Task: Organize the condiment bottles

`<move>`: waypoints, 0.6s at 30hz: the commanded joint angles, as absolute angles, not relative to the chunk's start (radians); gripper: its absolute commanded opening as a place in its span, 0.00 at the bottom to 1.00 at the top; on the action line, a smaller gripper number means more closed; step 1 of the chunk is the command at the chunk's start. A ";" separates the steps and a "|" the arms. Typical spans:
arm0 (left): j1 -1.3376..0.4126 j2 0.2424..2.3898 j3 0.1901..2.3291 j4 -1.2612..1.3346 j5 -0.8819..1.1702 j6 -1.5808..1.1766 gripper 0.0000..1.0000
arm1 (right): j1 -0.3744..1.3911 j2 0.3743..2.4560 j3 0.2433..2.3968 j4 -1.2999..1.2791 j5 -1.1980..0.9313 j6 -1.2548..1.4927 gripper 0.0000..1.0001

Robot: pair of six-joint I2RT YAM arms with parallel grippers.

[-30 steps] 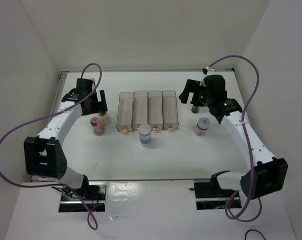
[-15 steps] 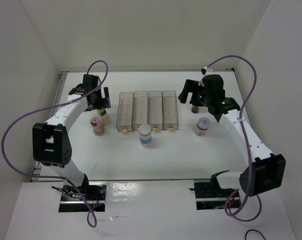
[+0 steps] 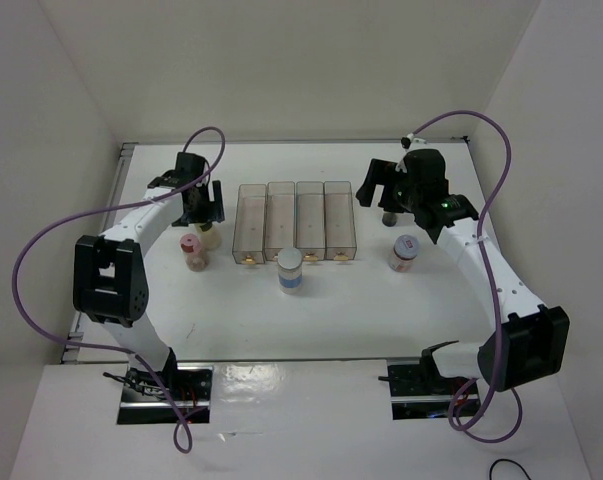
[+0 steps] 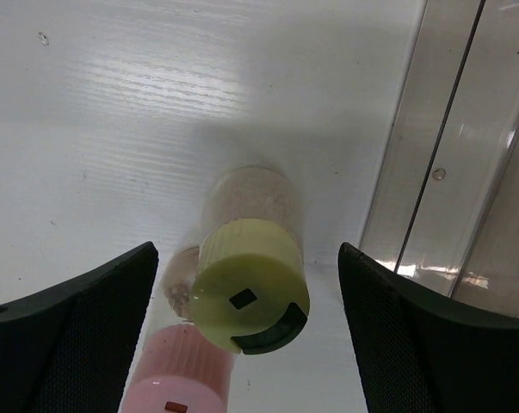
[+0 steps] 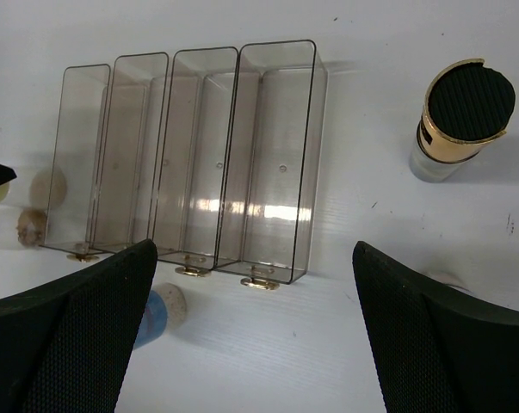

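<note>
standing centred within the spread left tool (image 4: 246,258), yellow-green-capped jar (image 4: 250,288), untouched

a white table (image 3: 381,320) sits boxed in by plain white walls (image 3: 301,70) on three sides, evenly lit.

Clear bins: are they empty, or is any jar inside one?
Empty. The right wrist view shows bare floors through all four clear bins, and the top view shows nothing inside.

Tight on the left, open room on the near table (image 3: 381,310).
My left jaws straddle the yellow-green-capped jar (image 4: 249,286). The pink-capped jar (image 4: 183,379) crowds its near-left side and the clear bins (image 4: 448,172) stand close on its right.
</note>
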State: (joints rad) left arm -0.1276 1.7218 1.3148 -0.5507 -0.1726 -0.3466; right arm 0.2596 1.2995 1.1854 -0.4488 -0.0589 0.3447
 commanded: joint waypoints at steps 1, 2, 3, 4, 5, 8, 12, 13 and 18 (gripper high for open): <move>-0.133 1.724 1.321 -0.538 -0.193 -0.362 0.91 | 0.268 1.301 1.197 -0.393 -0.040 0.347 0.98; -0.133 1.724 1.310 -0.538 -0.193 -0.362 0.90 | 0.268 1.301 1.197 -0.393 -0.040 0.347 0.98; -0.133 1.724 1.310 -0.538 -0.193 -0.362 0.88 | 0.268 1.301 1.197 -0.393 -0.031 0.347 0.98; -0.133 1.724 1.310 -0.538 -0.193 -0.362 0.85 | 0.268 1.301 1.197 -0.393 -0.031 0.347 0.98; -0.133 1.724 1.310 -0.538 -0.193 -0.362 0.83 | 0.268 1.301 1.197 -0.393 -0.031 0.347 0.98; -0.133 1.724 1.310 -0.538 -0.193 -0.362 0.75 | 0.268 1.301 1.187 -0.393 -0.031 0.347 0.98; -0.133 1.724 1.310 -0.549 -0.193 -0.362 0.75 | 0.268 1.301 1.187 -0.393 -0.031 0.356 0.98; -0.133 1.724 1.310 -0.549 -0.193 -0.362 0.75 | 0.268 1.301 1.187 -0.393 -0.031 0.356 0.98; -0.133 1.724 1.310 -0.558 -0.193 -0.362 0.75 | 0.268 1.292 1.187 -0.393 -0.031 0.356 0.98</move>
State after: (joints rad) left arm -0.1299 1.7229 1.3128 -0.5549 -0.1825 -0.3473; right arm 0.2596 1.2995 1.1854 -0.4488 -0.0410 0.3508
